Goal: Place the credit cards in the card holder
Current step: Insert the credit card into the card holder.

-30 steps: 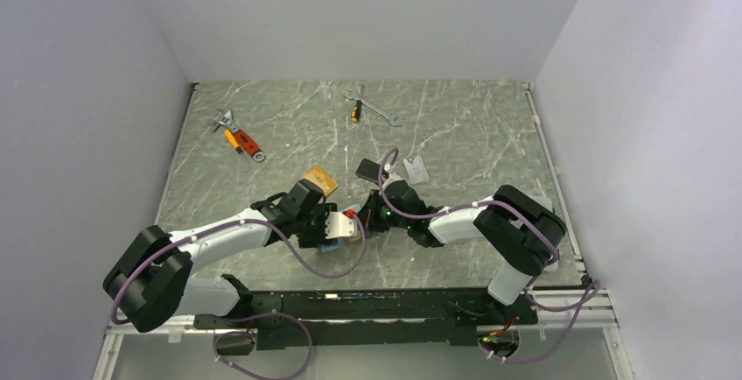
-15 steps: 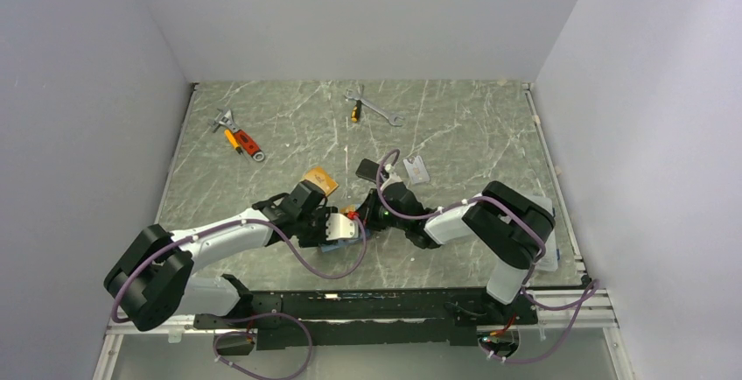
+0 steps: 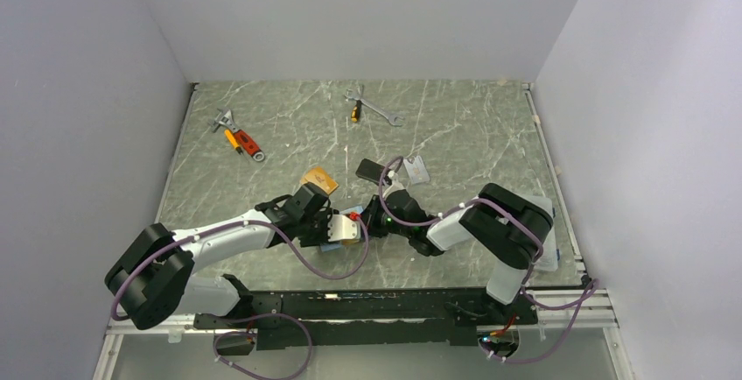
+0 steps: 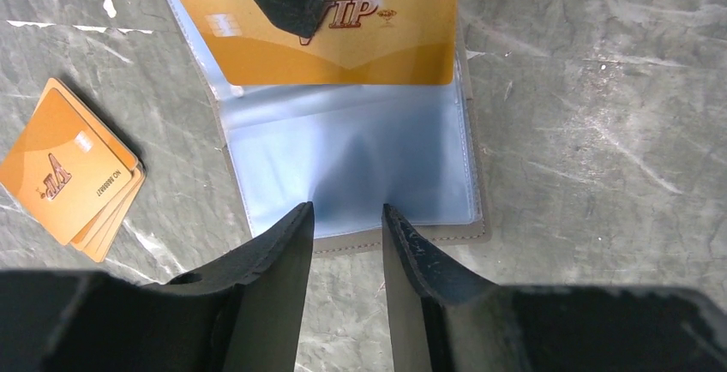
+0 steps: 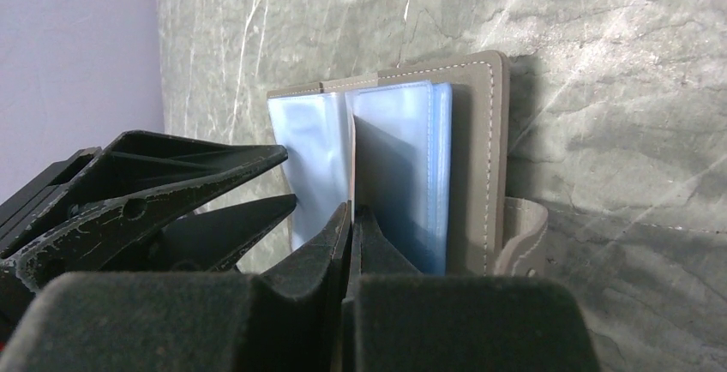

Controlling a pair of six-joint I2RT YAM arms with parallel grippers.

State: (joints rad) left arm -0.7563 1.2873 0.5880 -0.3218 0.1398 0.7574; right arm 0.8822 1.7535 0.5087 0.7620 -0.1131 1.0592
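The card holder (image 4: 360, 158) lies open on the table with its light blue pockets up; it also shows in the right wrist view (image 5: 480, 149) and the top view (image 3: 331, 245). My right gripper (image 5: 353, 211) is shut on an orange card (image 4: 386, 46) and holds its lower edge at the mouth of a pocket. My left gripper (image 4: 347, 209) is open with a narrow gap, its tips over the holder's near edge. More orange cards (image 4: 64, 171) lie stacked left of the holder. A black card (image 3: 368, 170) and a silver-grey card (image 3: 416, 170) lie farther back.
A wrench (image 3: 376, 110) lies at the back middle, and orange and red hand tools (image 3: 238, 139) at the back left. The two grippers meet close together over the holder near the table's middle front.
My right hand has shifted a little to the front, keeping the orange card over the holder. My left gripper has stayed at the holder's edge.
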